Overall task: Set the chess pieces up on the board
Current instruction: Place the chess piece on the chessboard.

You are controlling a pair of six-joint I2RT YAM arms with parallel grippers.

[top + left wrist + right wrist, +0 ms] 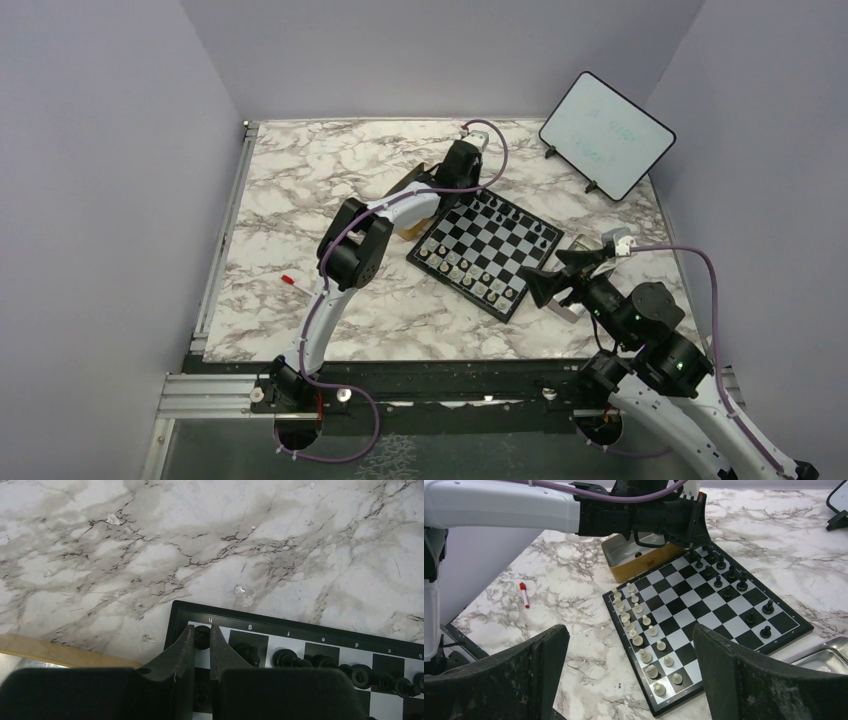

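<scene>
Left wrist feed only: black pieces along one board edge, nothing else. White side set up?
Observer: Looks so: two rows of pale pieces stand along the board's opposite edge.
Operator: Right claw?
Observer: Right claw is open and empty, hovering beside the board.
Operator: Tin contents?
Observer: One small dark thing, likely a piece, lies in the gold tin.

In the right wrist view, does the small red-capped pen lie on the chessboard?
No, the pen lies on the marble table, well apart from the board, off its pale-piece side.
</scene>
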